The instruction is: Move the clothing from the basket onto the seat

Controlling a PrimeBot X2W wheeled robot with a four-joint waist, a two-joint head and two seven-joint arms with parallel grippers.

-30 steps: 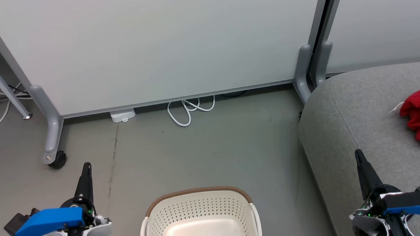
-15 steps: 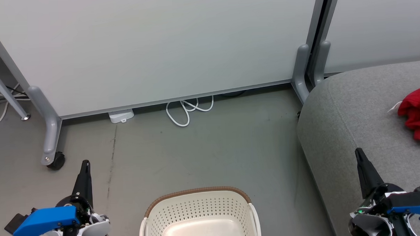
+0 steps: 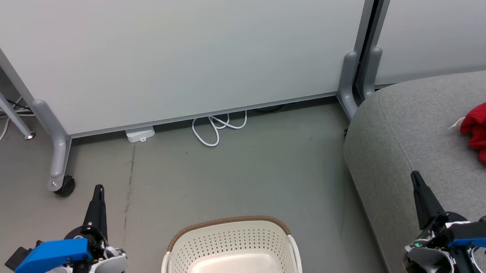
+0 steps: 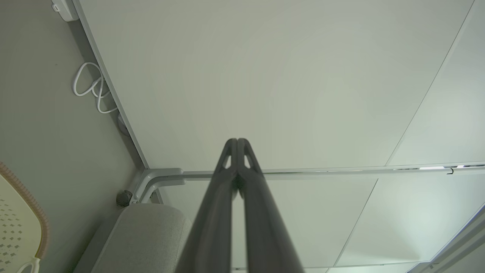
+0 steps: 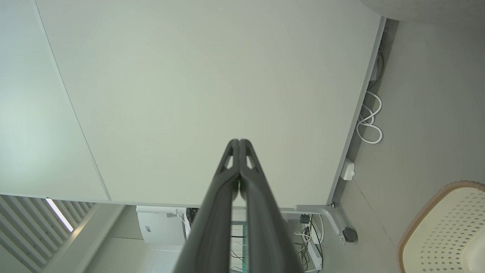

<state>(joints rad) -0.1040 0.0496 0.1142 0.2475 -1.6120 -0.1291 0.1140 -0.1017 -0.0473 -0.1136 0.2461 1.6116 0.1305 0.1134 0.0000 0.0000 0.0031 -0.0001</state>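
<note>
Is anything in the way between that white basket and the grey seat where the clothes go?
Nothing visible does. The basket stands on the floor left of the seat, only floor between them. The white cable lies farther back by the partition. Red clothing already lies on the seat.

basket (image 3: 230,242): cream-white, dot-perforated, brown braided rim. seat (image 3: 420,122): grey woven. clothing (image 3: 483,134) at seat's right edge: red, white bit. floor (image 3: 248,172): grey-green. panel (image 3: 183,53): pale grey-white. cable (image 3: 214,129): white. left gripper (image 3: 99,189), right gripper (image 3: 414,175): black fingers, blue mounts.
</note>
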